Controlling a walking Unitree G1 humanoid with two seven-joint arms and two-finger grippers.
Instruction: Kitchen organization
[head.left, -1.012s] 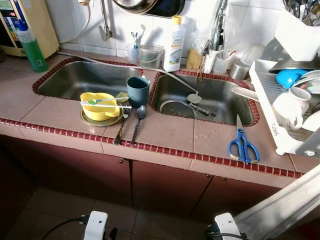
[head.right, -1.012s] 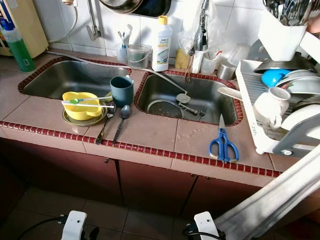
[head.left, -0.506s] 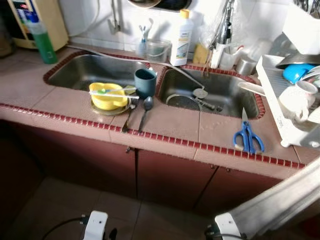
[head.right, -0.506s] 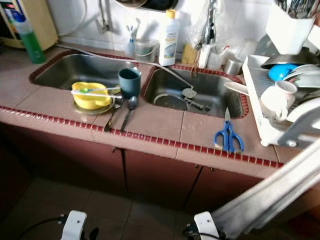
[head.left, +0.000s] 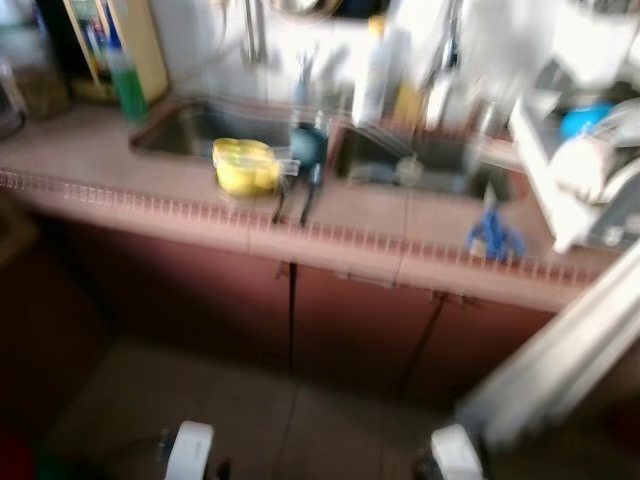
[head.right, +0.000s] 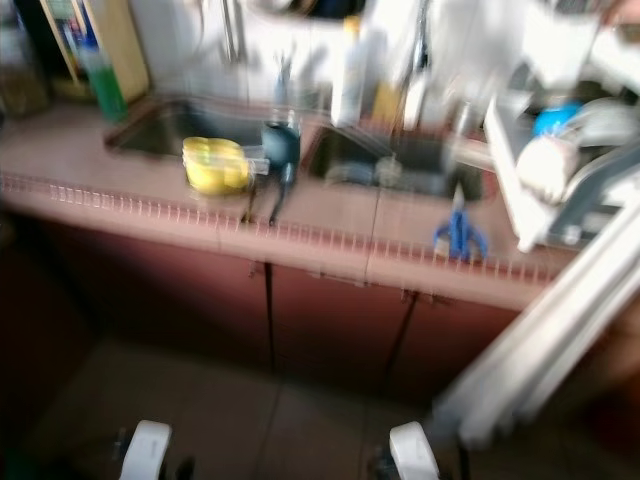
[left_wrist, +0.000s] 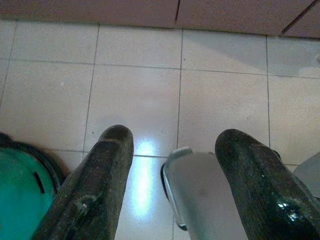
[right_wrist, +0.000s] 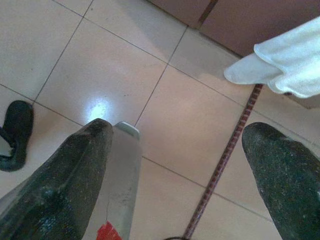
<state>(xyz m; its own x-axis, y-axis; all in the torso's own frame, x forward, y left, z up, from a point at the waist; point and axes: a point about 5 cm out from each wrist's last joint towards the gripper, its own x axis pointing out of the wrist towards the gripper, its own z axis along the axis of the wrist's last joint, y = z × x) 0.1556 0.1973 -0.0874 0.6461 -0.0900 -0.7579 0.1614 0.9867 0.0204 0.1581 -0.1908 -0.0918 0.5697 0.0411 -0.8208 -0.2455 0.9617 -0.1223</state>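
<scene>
Head views, left and right eye: both are heavily blurred, so no label or writing can be read on the white bottle (head.left: 372, 62) or the green bottle (head.left: 128, 85) at the back of the worktop (head.left: 350, 215). The yellow bowl (head.left: 245, 166) sits on the worktop in front of the left sink's near edge, with the dark teal cup (head.left: 307, 145) just beside it and a fork and a spoon lying toward the front edge. The blue scissors (head.left: 495, 235) lie further along toward the white dish rack (head.left: 575, 180), where a white mug (head.left: 588, 165) and a blue bowl (head.left: 585, 118) can be made out. A white hanging cloth (head.left: 560, 360) crosses the lower corner on the robot's right. All of these lie well above and ahead of both end effectors, which hang low near the floor.

Compared with a second ago, the whole scene sits higher and smaller in the picture and more cupboard front and floor show below: the camera has moved, while the things keep their places relative to one another. The sharp view has turned to blur.

Left wrist view: the left end effector (left_wrist: 172, 165) has its two black fingers (left_wrist: 100, 185) apart, holding nothing, over pale floor tiles (left_wrist: 140, 85). A green round object (left_wrist: 20, 195) lies beside one finger, and a grey part shows between the fingers.

Right wrist view: the right end effector (right_wrist: 180, 165) is spread wide and empty above the tiles. A white cloth (right_wrist: 280, 65) hangs ahead, a dark shoe-like object (right_wrist: 15, 132) lies to one side, and a reddish rod (right_wrist: 225, 160) runs between the fingers.
</scene>
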